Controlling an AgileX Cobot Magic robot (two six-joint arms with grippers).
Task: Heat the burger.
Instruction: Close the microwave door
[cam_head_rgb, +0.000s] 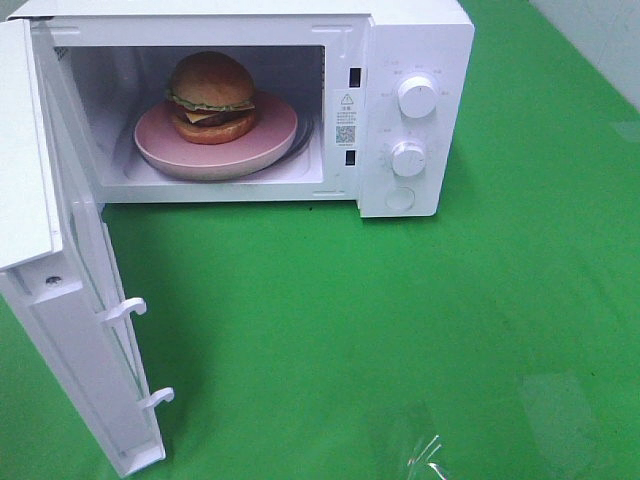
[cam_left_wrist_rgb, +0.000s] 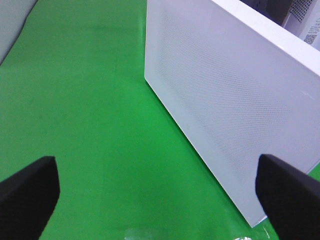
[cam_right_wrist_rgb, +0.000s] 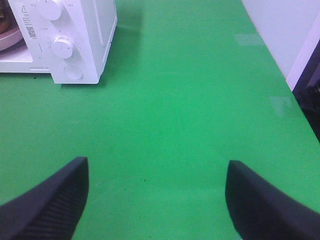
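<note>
Left hand (cam_left_wrist_rgb: 157, 200) spread wide, empty, apart from the door's (cam_left_wrist_rgb: 225, 110) outer face; right hand (cam_right_wrist_rgb: 157, 200) likewise wide and empty over the green worktop (cam_right_wrist_rgb: 175, 100); burger (cam_head_rgb: 211, 97) sits on a pink plate (cam_head_rgb: 272, 140) inside the microwave (cam_head_rgb: 415, 40), so loading looks done; door hangs open, probably why the left hand waits beside it, to swing it shut.

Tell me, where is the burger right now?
In the high view, the burger sits on the pink plate inside the open microwave, upper left, left of the upper dial.
</note>
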